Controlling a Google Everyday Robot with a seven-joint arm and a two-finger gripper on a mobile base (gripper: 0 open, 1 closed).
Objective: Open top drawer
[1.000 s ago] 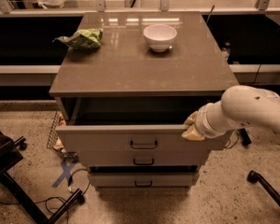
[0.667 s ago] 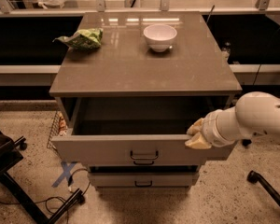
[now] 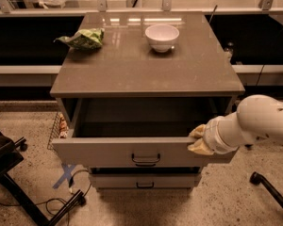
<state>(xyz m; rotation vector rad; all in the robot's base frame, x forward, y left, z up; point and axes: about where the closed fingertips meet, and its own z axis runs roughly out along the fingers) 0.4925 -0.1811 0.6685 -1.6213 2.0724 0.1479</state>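
Grey cabinet top [image 3: 146, 74] bearing white bowl [image 3: 162, 36] and crumpled green bag [image 3: 82, 39] at far side, top drawer [image 3: 108, 152] standing well open beneath, gripper [image 3: 198, 140] at its front's right end, jaws clamped over the upper rim

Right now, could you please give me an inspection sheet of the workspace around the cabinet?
Surface: cabinet top, brown and glossy, bearing two items.
Job's things: top drawer stands pulled out, its grey interior showing; its dark handle is untouched.
Clutter: white bowl and crumpled green bag, apart from each other on the cabinet top.
Grippers: gripper sits against the right end of the drawer front's upper edge.
Cables: black cable on the floor, lower left.
Surroundings: lower drawer slightly open; blue tape cross on the floor; chair base at left.
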